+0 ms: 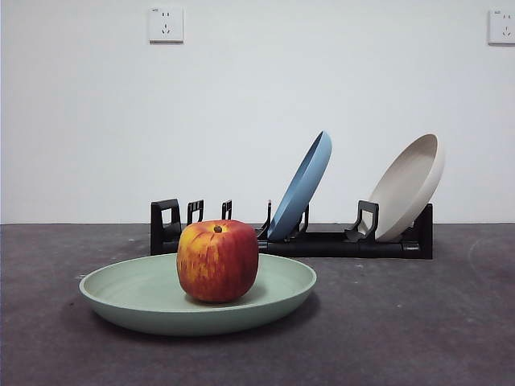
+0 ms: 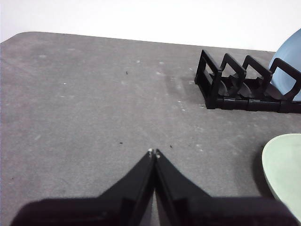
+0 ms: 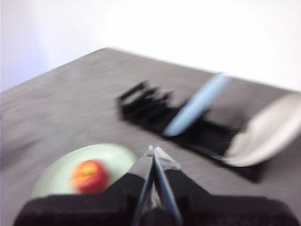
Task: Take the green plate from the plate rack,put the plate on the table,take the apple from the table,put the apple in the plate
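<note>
1. Green plate [image 1: 145,301] flat on table [image 1: 418,322], in front of plate rack [image 1: 322,241], apart from it.
2. One apple [image 1: 217,260] in green plate, upright, stem dimple up, sits near plate middle.
3. Plate rack holds two plates: blue plate [image 1: 302,186] leaning in a middle slot, beige plate [image 1: 409,186] leaning at the end on the view's right. Slots at the other end empty.
4. Count: three plates total (one green, one blue, one beige), one apple, one rack, two wall sockets [image 1: 166,24] on white wall.
5. Left gripper [image 2: 154,152] above bare table, jaws pressed together, holding nothing. Rack end, blue plate edge and green plate rim [image 2: 282,165] visible in left wrist view, all well apart from tips.
6. Right gripper [image 3: 153,150] raised above table, view blurred; jaws look closed together, nothing between them. Apple [image 3: 88,175] in green plate [image 3: 115,157] seen below, clear of the tips.
7. Neither arm visible in front view.
</note>
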Controlling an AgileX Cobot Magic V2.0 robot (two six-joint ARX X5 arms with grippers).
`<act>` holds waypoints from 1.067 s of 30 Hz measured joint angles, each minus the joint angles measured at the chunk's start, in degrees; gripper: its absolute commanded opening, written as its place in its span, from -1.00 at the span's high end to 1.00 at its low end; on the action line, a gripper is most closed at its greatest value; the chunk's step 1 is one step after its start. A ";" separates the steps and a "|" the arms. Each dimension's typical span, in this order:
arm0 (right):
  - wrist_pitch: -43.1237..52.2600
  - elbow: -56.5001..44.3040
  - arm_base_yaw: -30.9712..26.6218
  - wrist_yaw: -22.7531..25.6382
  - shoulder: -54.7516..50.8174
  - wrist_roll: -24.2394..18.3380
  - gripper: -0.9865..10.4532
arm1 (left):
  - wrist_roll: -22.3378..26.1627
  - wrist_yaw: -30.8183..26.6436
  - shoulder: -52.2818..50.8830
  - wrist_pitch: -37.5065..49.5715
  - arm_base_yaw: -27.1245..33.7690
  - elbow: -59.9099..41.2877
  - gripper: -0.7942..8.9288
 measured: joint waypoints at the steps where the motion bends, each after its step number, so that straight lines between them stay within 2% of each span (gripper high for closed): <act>1: 2.14 -2.49 -2.10 0.00 -1.18 -0.17 0.83 | 0.00 0.00 0.00 0.00 0.00 0.00 0.84; 5: 11.78 -14.25 -7.85 0.04 -7.10 -0.13 0.83 | 0.00 0.02 0.00 0.00 0.00 0.00 0.84; 11: 22.56 -27.87 -10.05 0.22 -17.20 0.31 0.83 | 0.00 0.02 0.00 0.00 0.00 0.00 0.84; 18: 23.67 -35.32 -10.40 0.44 -22.82 0.85 0.83 | 0.00 0.00 0.00 0.00 0.00 0.00 0.84; 32: 22.67 -43.34 -10.40 0.46 -29.05 5.92 0.83 | 0.00 0.02 0.00 0.00 0.00 0.00 0.84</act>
